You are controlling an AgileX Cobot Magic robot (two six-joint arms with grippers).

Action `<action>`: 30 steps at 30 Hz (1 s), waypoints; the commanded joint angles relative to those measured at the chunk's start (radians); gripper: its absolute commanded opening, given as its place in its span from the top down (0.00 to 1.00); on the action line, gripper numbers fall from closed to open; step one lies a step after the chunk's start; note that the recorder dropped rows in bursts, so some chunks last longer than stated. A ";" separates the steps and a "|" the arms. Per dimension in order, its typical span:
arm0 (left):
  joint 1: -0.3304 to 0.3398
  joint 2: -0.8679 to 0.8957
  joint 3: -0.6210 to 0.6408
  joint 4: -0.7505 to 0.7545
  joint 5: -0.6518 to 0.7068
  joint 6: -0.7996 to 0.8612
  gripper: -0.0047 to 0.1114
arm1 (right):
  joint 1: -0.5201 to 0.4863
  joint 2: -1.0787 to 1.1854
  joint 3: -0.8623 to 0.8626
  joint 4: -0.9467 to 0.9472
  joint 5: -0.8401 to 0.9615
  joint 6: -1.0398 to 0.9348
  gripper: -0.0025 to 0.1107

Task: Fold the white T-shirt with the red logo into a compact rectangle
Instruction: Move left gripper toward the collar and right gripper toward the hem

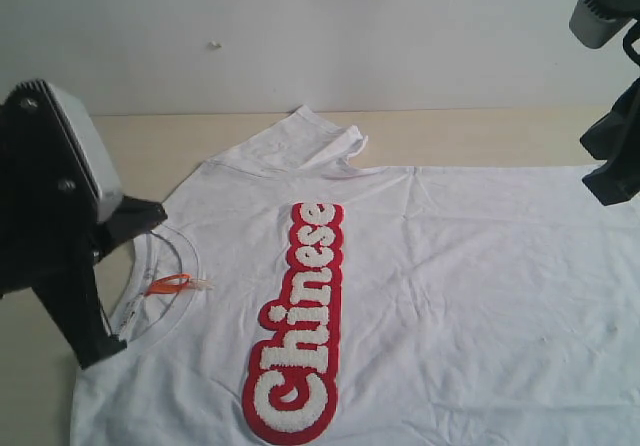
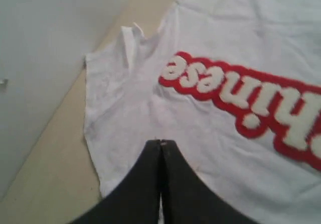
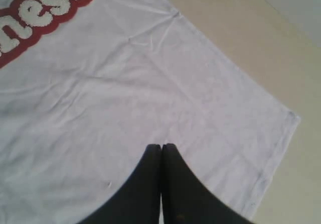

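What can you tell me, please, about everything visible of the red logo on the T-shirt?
The red logo is a long, rounded patch, fuzzy like chenille, with puffy white letters spelling "Chinese" on a red ground. It lies flat and face up on the chest of the spread white T-shirt. In the exterior view it runs from near to far, with the C nearest. Only the shirt touches it.

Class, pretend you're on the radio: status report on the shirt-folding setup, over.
Left hand shut, empty. Right hand shut, empty. White T-shirt spread out, unfolded, red logo up. Nothing on it but an orange loop at the collar.
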 commanded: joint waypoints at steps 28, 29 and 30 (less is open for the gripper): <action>0.027 0.025 -0.121 -0.124 0.555 0.385 0.96 | 0.001 -0.001 -0.007 0.122 -0.018 0.012 0.98; 0.055 0.053 -0.144 -0.124 0.550 0.401 0.96 | 0.001 0.000 -0.007 0.169 -0.027 0.012 0.98; 0.079 0.078 -0.164 -0.128 0.550 0.410 0.96 | 0.001 0.001 -0.007 0.208 -0.035 0.012 0.98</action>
